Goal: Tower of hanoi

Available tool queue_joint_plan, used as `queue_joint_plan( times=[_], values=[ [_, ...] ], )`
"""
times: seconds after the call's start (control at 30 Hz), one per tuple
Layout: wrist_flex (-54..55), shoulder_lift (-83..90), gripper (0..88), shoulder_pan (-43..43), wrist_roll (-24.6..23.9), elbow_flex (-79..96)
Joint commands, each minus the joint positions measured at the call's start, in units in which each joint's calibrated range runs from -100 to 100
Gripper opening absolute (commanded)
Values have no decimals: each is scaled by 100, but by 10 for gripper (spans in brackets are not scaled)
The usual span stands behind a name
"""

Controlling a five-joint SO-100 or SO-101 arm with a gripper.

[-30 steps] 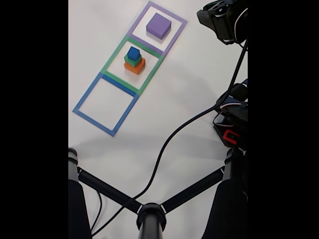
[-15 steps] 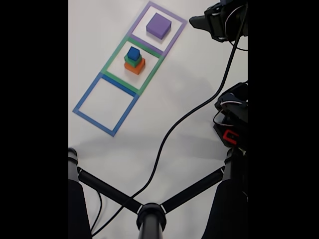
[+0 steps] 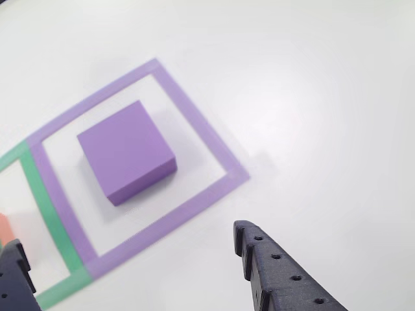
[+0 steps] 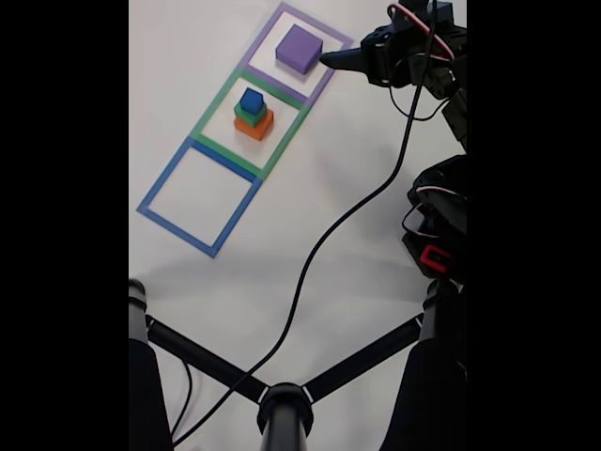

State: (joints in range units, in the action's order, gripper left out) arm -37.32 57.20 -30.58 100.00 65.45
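White table point(image 4: 357, 141), pincer point(image 4: 329, 58) now nearer purple cube point(image 4: 299, 49)

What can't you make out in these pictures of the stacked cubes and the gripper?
- Matte orange cube: in the other view, cut off by the left edge, a sliver shows.
- Black two-finger gripper: in the other view its fingers run off the bottom edge. In the fixed view, the black right border cuts off the arm behind it.
- Large matte purple cube: its far sides face away in both views.
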Motion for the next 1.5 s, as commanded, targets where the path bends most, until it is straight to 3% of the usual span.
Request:
queue_joint_plan(
  times=[0.0, 0.3, 0.6, 1.0, 1.47],
  values=[
    [2287, -527, 446, -57, 0, 929],
    [5436, -2731, 439, 111, 0, 1420],
    [7524, -4870, 435, 179, 0, 1002],
    [9062, -6833, 432, 118, 0, 375],
    [9677, -7675, 428, 317, 0, 20]
  ],
)
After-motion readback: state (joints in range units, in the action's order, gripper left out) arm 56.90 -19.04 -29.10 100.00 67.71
